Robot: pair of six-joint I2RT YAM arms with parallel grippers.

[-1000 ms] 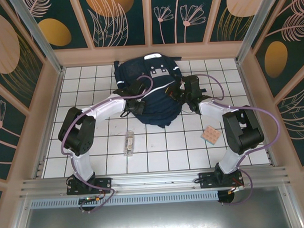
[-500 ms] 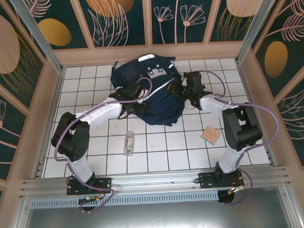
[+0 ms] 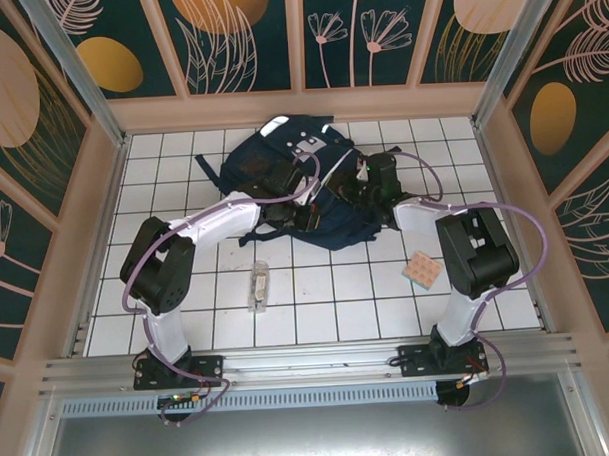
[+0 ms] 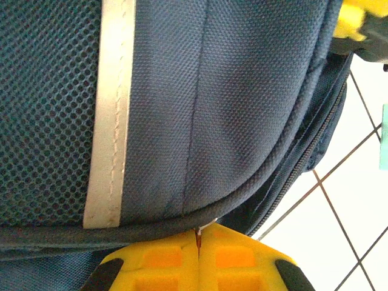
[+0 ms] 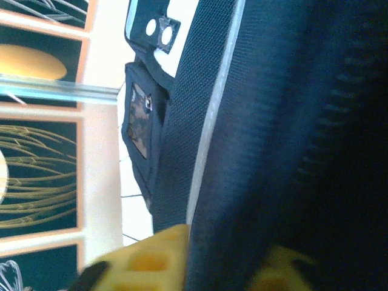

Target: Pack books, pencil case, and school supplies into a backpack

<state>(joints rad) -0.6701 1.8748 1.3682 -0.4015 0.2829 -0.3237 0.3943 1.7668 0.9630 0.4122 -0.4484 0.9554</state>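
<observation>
The backpack point(image 3: 262, 154) lies slumped toward the far side of a white tiled table point(image 3: 327, 307) with dark grout lines, its grey front patches turned toward the back wall. Around the table stand wall panels point(image 3: 238, 40) in pale wooden frames, dark teal with painted leaves, flowers and orange-gold ovals. An aluminium rail point(image 3: 309, 363) runs along the edge nearest the arm bases.

The left gripper point(image 3: 296, 206) reaches onto the backpack from its left. In the wrist view the yellow fingers point(image 4: 163, 260) are pressed together, their tips against the bag's piped seam point(image 4: 254, 185). Whether any fabric is caught between them cannot be told. Beside that seam run a white reflective stripe point(image 4: 109, 109) and navy mesh point(image 4: 42, 109).

The right gripper point(image 3: 361, 186) comes in at the backpack's right side. Its fingers point(image 5: 151, 257) pinch a fold of dark backpack fabric between them.

On the bare tiles nearer the arm bases than the backpack, a narrow clear oblong box point(image 3: 258, 286) lies below the bag's left half. A pinkish-tan dot-grid pad point(image 3: 422, 271) lies off to the bag's lower right, well apart from both.
</observation>
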